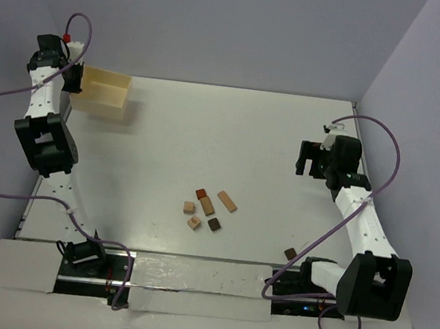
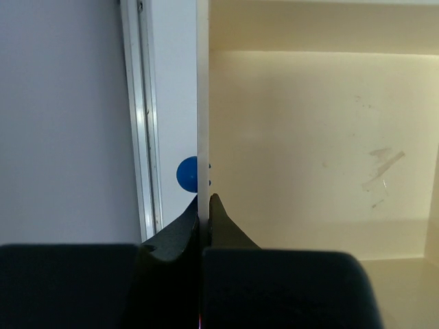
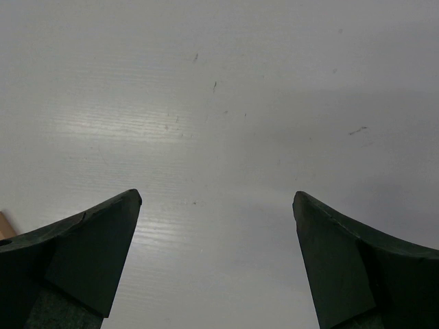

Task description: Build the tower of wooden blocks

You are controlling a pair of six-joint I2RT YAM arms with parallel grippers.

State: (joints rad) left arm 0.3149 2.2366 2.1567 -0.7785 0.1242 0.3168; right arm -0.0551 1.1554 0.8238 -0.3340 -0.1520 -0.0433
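Several small wood blocks lie loose and flat near the table's middle, among them a reddish-brown cube (image 1: 200, 194), a tan bar (image 1: 227, 201) and a dark brown piece (image 1: 213, 224). No wood block tower is in view. Another dark brown block (image 1: 290, 253) lies apart, near the right arm's base. My left gripper (image 1: 76, 79) is at the far left, shut on the thin side wall (image 2: 202, 103) of the pale wooden box (image 1: 104, 92); the left gripper (image 2: 204, 199) has one finger inside the box and one outside. My right gripper (image 1: 311, 158) hangs open over bare table at the right; nothing lies between the right gripper's (image 3: 217, 195) fingers.
The box's inside (image 2: 309, 151) holds nothing that shows. A blue dot (image 2: 186, 173) and a metal rail (image 2: 140, 123) sit just outside its wall, at the table's left edge. Purple cables loop beside both arms. A tan sliver (image 3: 3, 223) shows at the right wrist view's left edge.
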